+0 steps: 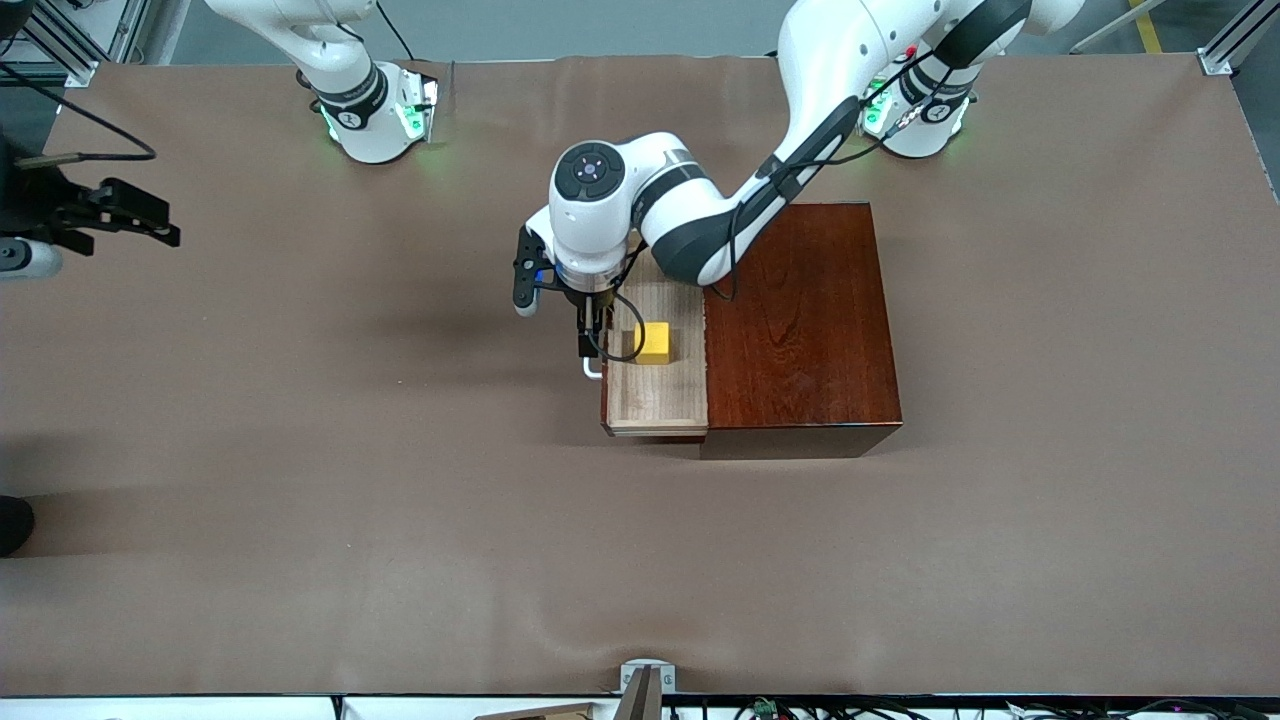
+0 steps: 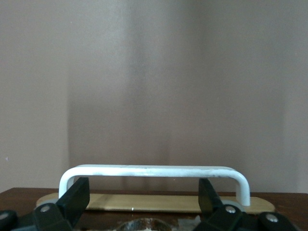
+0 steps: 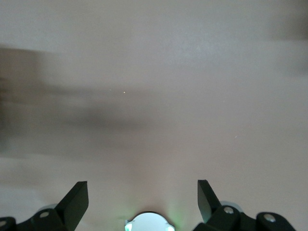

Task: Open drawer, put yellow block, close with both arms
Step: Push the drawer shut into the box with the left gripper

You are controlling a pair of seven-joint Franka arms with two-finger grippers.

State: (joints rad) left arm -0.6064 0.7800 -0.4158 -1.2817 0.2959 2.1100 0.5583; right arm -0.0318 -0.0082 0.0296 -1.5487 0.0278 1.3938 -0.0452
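A: Starting big, we are looking at the brown tabletop (image 1: 300, 450) with the dark box (image 1: 800, 330) sitting toward the left arm's end of it. What are we seeing of the drawer?

B: We are seeing the drawer (image 1: 655, 400) standing pulled out of the box toward the right arm's end, its pale floor showing. The yellow block (image 1: 654, 342) is already lying in it, so we are judging the putting step done and the closing step in hand.

A: And the arms?

B: The left arm is reaching across from its base, holding the left claw (image 1: 591, 340) at the drawer front. In the left wrist view we are seeing its fingers (image 2: 76, 199) spread wide, just short of the white handle (image 2: 154, 171) and gripping nothing. The right claw (image 1: 130, 215) is waiting over the tabletop by the right arm's end, its fingers (image 3: 77, 202) spread too, and empty.

A: So what is the next move asking for?

B: We are thinking a push on the drawer front toward the box, kept square so the tray is not jamming, with the right arm keeping clear.
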